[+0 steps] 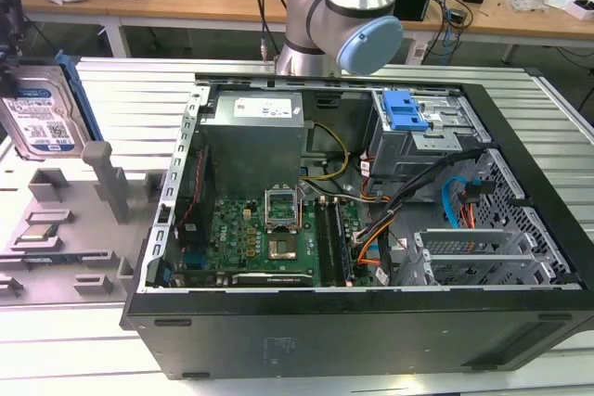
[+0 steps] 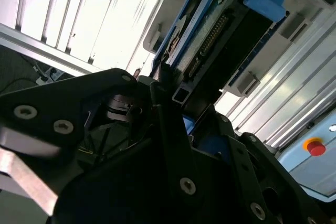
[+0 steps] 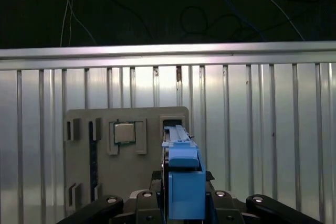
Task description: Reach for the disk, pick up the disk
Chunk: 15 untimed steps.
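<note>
Aluminium slats make up the table, and most of it is taken by a black computer case lying open on its side. Inside the case a green motherboard lies flat, a grey power supply stands behind it, and a blue drive caddy sits in the metal bay toward the exterior view's right. The silver-and-blue robot arm rises behind the case.

A grey fixture tray rests on the table at the exterior view's left, apart from the case, with upright posts and shallow pockets.

The disk is at the far left of the exterior view, above the far end of that tray. It stands on edge and leans a little, its white-and-blue label facing the camera and its blue bracket running along the side. Whether its lower edge touches the tray I cannot tell.

In the first wrist view the black pincer is closed on the disk, one finger pressed to each flat side of the blue bracket, with the disk seen edge-on and reaching toward a slot in the tray. The second wrist view shows the disk's connector end sticking out past the fingers.

A small square silver CPU chip lies in a tray pocket just beside that slot.
</note>
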Available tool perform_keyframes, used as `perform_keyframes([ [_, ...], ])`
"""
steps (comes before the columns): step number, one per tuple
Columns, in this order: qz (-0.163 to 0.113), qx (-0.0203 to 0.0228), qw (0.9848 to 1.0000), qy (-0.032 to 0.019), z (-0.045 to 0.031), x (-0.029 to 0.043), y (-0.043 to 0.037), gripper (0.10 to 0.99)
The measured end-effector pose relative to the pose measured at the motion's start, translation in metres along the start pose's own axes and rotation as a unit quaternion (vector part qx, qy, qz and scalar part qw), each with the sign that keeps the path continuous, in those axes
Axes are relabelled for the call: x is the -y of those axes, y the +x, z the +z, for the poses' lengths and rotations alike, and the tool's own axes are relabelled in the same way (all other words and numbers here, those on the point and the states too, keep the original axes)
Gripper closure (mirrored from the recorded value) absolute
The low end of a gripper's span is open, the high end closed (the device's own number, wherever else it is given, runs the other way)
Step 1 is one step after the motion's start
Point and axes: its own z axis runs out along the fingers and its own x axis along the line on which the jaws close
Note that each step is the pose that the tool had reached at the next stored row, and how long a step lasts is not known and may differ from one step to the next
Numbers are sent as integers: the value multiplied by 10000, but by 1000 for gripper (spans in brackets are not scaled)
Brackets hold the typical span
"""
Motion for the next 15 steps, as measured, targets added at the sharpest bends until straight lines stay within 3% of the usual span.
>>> perform_keyframes([
  [5,0,0,10000,0,-105,-4,1,725],
  [8,0,1,10000,0,-248,-9,3,725],
  [15,0,0,10000,0,-390,-14,4,725],
])
